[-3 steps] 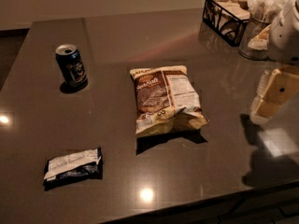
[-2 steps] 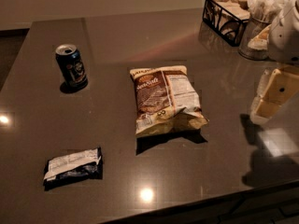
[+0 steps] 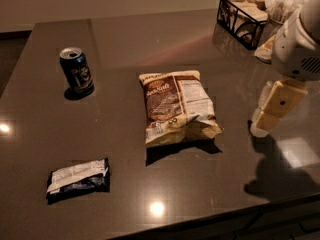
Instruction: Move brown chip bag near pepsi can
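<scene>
The brown chip bag lies flat in the middle of the dark table, brown front panel and white label facing up. The pepsi can stands upright at the far left, well apart from the bag. My gripper hangs at the right side of the table, to the right of the bag and not touching it, with cream-coloured fingers pointing down-left well above the surface.
A small dark blue packet with a white label lies at the front left. A black wire basket and a holder with napkins stand at the back right. The table's front edge runs close below.
</scene>
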